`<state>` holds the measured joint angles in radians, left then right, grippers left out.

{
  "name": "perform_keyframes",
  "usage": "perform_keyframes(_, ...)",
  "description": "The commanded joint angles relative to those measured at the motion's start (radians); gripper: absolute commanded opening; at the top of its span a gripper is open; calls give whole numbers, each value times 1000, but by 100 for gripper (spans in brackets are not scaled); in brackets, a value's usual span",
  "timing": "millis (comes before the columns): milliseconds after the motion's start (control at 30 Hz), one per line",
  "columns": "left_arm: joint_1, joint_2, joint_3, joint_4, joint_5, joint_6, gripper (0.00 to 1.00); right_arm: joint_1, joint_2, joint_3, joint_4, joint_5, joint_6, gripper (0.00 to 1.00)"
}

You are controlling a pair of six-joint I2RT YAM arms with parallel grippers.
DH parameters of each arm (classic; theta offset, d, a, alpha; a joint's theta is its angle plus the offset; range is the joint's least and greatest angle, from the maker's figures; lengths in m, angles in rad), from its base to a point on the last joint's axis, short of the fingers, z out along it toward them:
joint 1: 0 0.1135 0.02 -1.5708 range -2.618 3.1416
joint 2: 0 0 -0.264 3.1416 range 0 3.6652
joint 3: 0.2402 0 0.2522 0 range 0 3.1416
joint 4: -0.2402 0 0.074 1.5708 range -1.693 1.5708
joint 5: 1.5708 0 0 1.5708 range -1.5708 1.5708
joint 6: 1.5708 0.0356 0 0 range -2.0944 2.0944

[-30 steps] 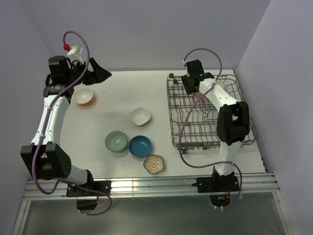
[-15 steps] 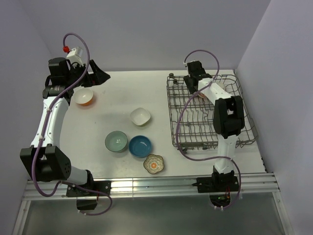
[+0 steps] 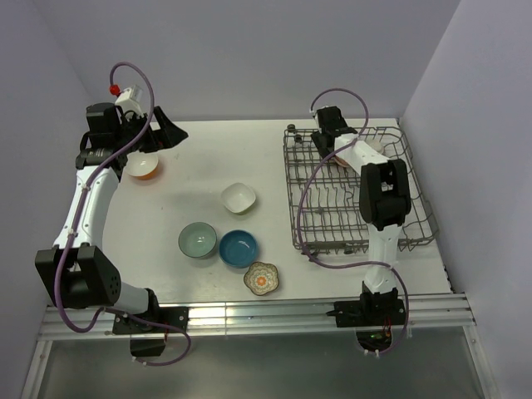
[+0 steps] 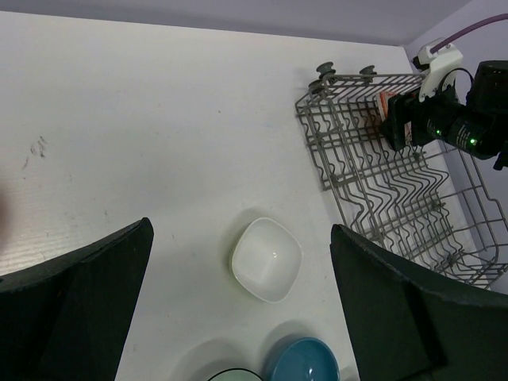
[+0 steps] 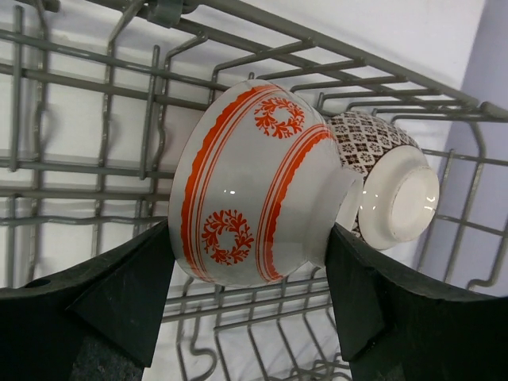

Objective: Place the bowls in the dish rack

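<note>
My right gripper (image 5: 250,238) is shut on the orange-white patterned bowl (image 5: 254,182), which lies on its side over the wires at the far left corner of the dish rack (image 3: 357,208). The brown patterned bowl (image 5: 381,171) leans in the rack just behind it. On the table sit a white squarish bowl (image 3: 238,198), a pale teal bowl (image 3: 198,240), a deep blue bowl (image 3: 238,248) and a floral bowl (image 3: 262,278). My left gripper (image 4: 240,230) hangs open and high at the far left, holding nothing. In its view the white squarish bowl (image 4: 267,259) lies between the fingers, far below.
A white bowl with an orange outside (image 3: 143,165) sits on the table under the left arm. The rack (image 4: 397,198) fills the right side of the table, its wheels at the far end. Walls close in the back and both sides.
The right arm's elbow has swung left and back over the rack while its gripper stays at the far left corner with the bowl. The left gripper has barely moved.
</note>
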<state>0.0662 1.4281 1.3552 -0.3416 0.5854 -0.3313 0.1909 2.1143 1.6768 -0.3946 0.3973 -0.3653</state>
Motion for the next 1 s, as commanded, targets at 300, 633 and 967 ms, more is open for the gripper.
perform_keyframes(300, -2, -12, 13, 12, -36, 3, 99, 2, 62, 52, 60, 81, -40, 11)
perform_keyframes(633, -2, 0, 33, -10, -35, 14, 100, 16, 58, 23, 54, 83, -54, 67)
perform_keyframes(967, -2, -1, 25, -10, -41, 17, 99, 16, 42, -5, 68, 89, -52, 97)
